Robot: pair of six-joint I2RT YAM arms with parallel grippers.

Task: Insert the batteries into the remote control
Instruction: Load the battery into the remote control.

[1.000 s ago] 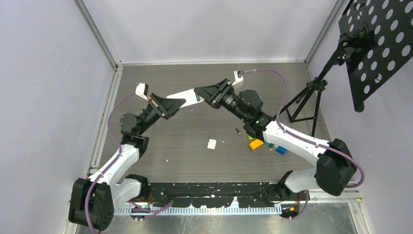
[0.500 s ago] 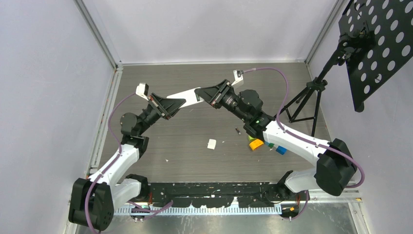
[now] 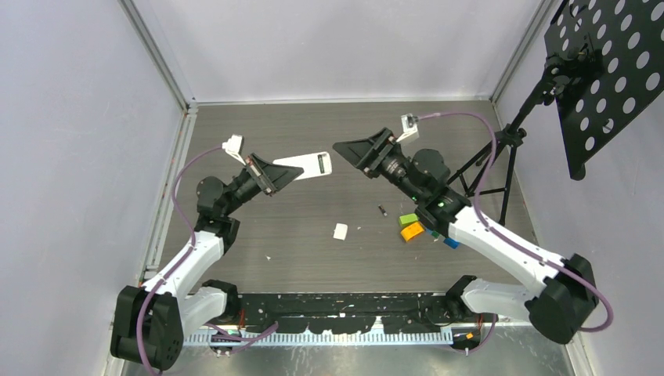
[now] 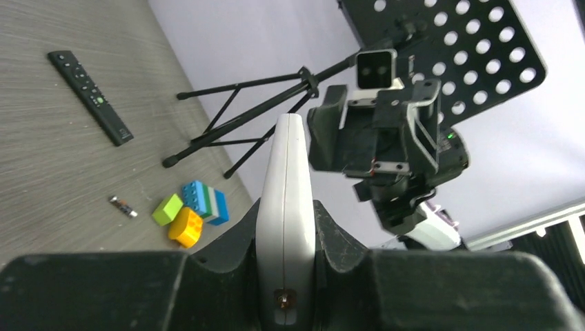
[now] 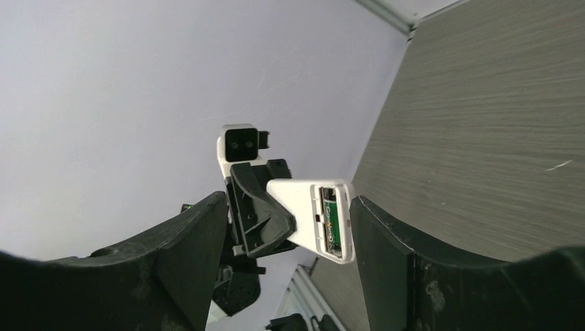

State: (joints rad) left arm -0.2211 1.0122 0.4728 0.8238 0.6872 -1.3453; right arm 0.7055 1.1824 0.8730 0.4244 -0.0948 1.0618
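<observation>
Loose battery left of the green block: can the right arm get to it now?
Probably yes: the right gripper is open and empty, and the battery lies bare on the table, nothing over it.

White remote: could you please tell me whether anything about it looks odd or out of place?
The remote, held in the left gripper, has its battery bay uncovered, a green cell showing. A small white piece, possibly its cover, lies on the table near a loose battery.
</observation>
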